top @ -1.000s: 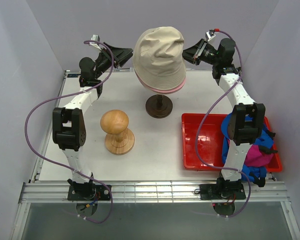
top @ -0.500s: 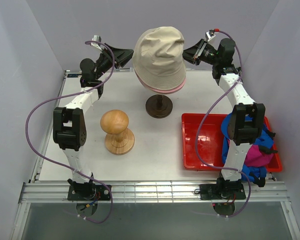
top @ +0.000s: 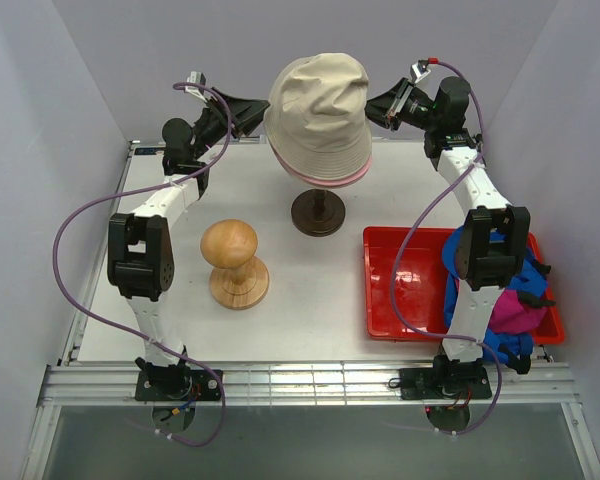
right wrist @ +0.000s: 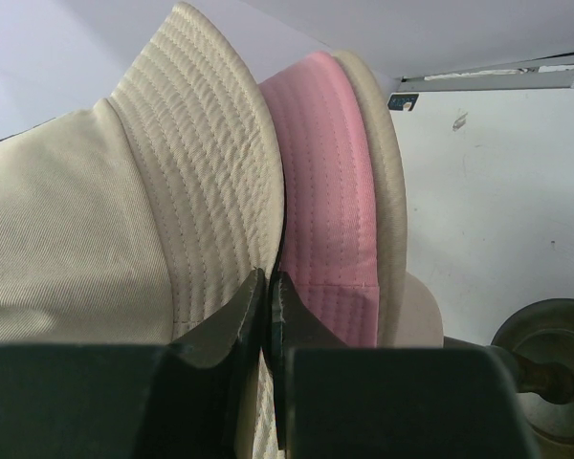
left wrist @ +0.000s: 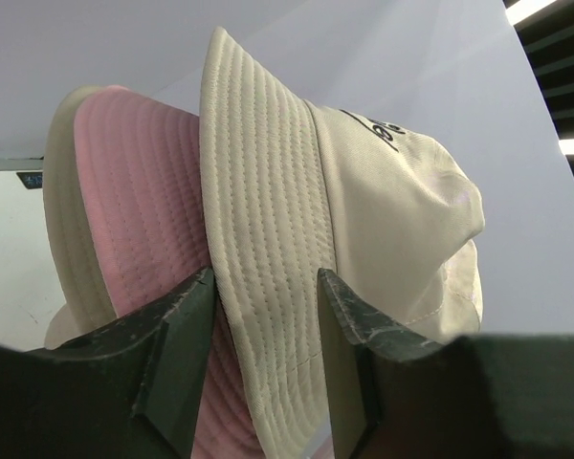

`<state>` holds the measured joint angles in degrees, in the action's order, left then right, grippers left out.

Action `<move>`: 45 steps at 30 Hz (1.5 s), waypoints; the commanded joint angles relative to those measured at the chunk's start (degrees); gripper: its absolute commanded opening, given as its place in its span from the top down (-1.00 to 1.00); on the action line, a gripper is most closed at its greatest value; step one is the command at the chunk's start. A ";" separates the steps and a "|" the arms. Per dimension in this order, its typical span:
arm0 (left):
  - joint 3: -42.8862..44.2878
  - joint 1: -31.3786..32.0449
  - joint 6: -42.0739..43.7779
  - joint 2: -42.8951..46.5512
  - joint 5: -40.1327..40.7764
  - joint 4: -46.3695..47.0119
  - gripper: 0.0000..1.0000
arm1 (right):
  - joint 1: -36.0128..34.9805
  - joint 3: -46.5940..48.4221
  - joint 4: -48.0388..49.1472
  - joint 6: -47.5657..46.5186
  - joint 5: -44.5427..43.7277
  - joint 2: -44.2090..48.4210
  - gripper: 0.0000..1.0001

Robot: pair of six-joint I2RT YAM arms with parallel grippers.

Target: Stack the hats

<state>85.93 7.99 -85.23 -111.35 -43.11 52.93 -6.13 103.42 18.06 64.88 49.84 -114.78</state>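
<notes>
The beige bucket hat (top: 318, 100) sits over the light pink bucket hat (top: 328, 177) on the mannequin head, whose dark stand (top: 317, 213) shows below. My left gripper (top: 255, 105) is open at the hat's left side. In the left wrist view (left wrist: 266, 277) its jaws straddle the beige brim (left wrist: 258, 220), with the pink hat (left wrist: 134, 191) beside it. My right gripper (top: 372, 103) is at the hat's right side, shut on the beige brim (right wrist: 210, 163) in the right wrist view (right wrist: 269, 275), next to the pink brim (right wrist: 320, 172). The blue cap (top: 528, 278) and the magenta cap (top: 515, 312) lie at the right, partly behind the right arm.
A round-topped wooden hat block (top: 233, 262) stands left of centre. A red tray (top: 400, 290) lies at the right front, with the caps over its right side. White walls close in the table at the back and sides.
My left arm has edged slightly to the right, towards the hat. The hats and the right arm have barely moved.
</notes>
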 commanded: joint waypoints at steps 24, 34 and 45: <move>-0.50 0.36 1.46 -1.50 9.10 -11.51 1.00 | -1.16 2.05 -9.88 -3.80 -2.56 -3.87 0.84; -5.59 0.27 5.07 -0.01 11.91 -18.30 1.00 | -0.46 -3.74 -11.65 -6.52 -4.84 -1.94 0.84; 0.90 0.27 10.52 -0.53 4.36 -20.40 1.00 | -0.02 -14.55 -7.87 -9.42 -5.37 6.23 0.84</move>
<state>84.88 9.34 -79.59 -111.09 -36.14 41.23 -6.46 93.34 18.46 61.91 43.62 -108.47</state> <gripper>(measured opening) 0.008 0.087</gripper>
